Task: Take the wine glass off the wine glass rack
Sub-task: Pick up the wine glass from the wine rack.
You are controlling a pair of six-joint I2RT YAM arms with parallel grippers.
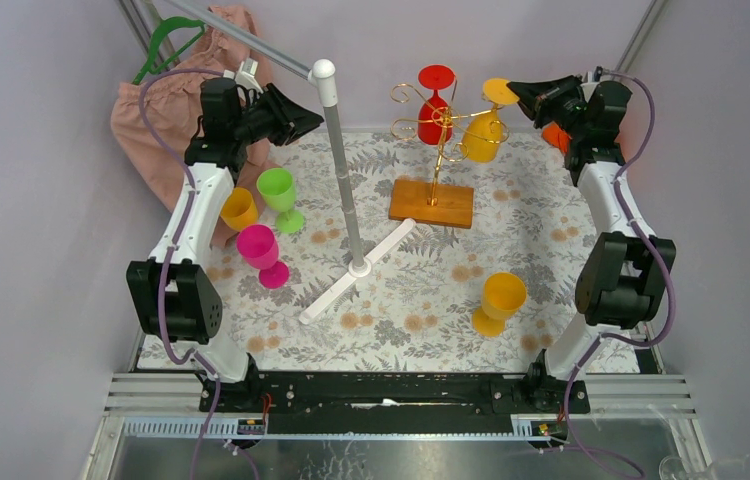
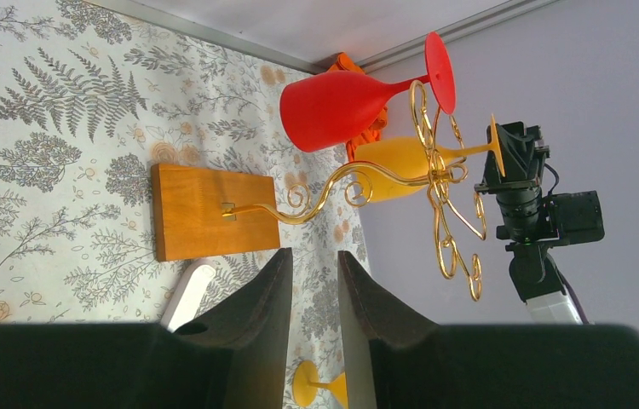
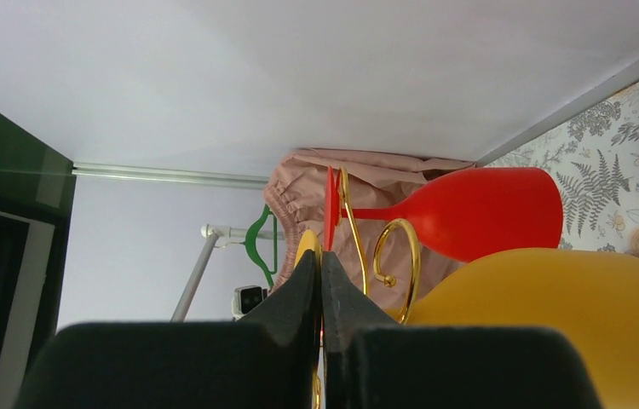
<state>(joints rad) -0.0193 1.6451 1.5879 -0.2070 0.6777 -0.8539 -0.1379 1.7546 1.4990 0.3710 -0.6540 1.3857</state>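
While the yellow wine glass (image 1: 481,137) hangs bowl-down, stem upright, right fingers (image 3: 296,300) pinch its foot, left fingers (image 2: 270,300) parted.

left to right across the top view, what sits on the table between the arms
orange glass → green glass → white stand → rack → near yellow glass; the pink glass overlaps the first two, so it's left out
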